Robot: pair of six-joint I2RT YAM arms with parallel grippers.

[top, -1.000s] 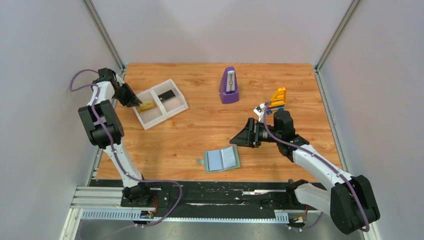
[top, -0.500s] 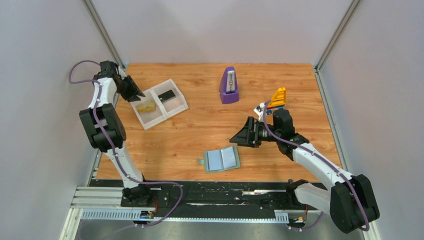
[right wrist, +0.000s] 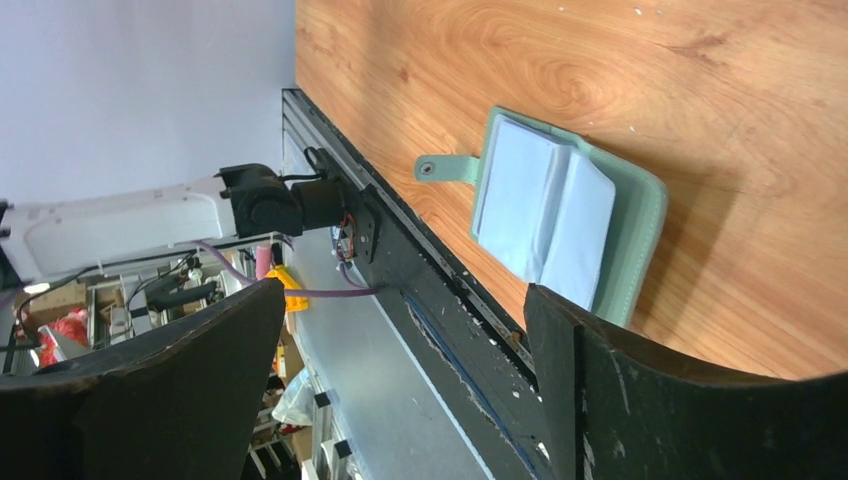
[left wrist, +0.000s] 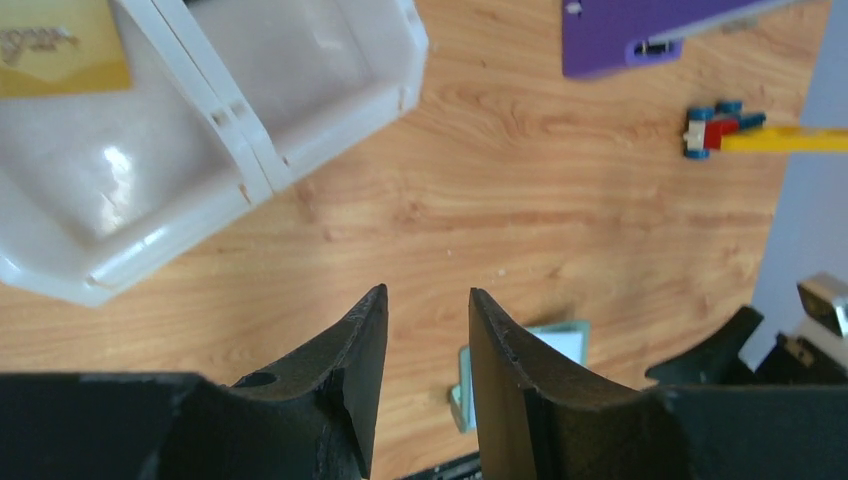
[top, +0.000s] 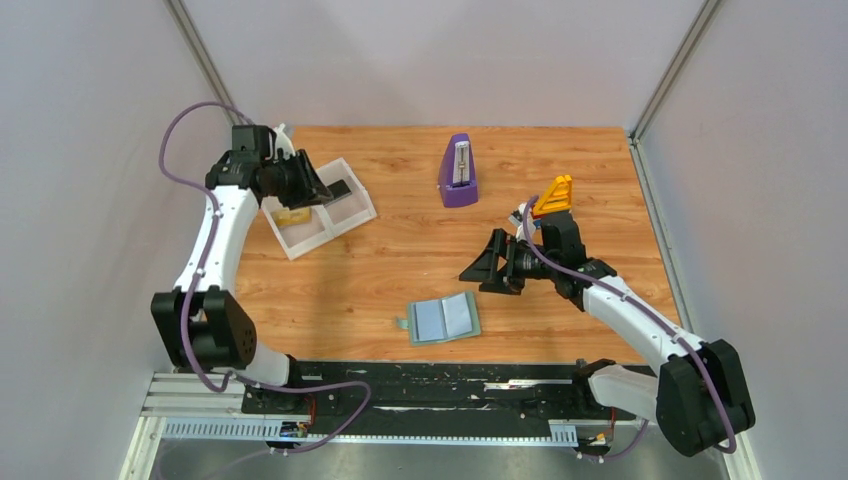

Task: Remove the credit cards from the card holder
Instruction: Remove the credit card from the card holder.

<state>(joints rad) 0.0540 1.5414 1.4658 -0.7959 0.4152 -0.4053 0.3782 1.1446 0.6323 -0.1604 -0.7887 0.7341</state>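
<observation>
So the yellowish-gold card (top: 293, 215) and the dark card (top: 338, 189) are both out of the card holder (right wrist: 570, 215). They're lying in the white tray (top: 305, 237) at the far left of the table (top: 400, 270). The gold one is in the tray's left compartment and the dark one is in the right compartment.

The card holder lies open and flat close to the near edge of the table, roughly in the middle. Its pale pockets face up and its little strap tab (right wrist: 440, 168) sticks out on the left side.

The left hand (left wrist: 426, 292) hangs over the far side of the tray, pointing toward the right and near part of the table. Its fingers are partway apart with a clear gap. It's got hold of nothing, and bare wood and a bit of the card holder show between them. It looks clear of the tray.

The right hand (right wrist: 405, 290) is just right of the card holder and a bit farther back, aimed left toward it. Its fingers are spread wide, nothing is in them, and it isn't touching the holder.

Other stuff on the table: a purple metronome-looking thing (top: 458, 172) stands at the far middle. A yellow-orange toy (top: 553, 197) with blue and red bits sits on the right, just beyond the right arm's wrist.
</observation>
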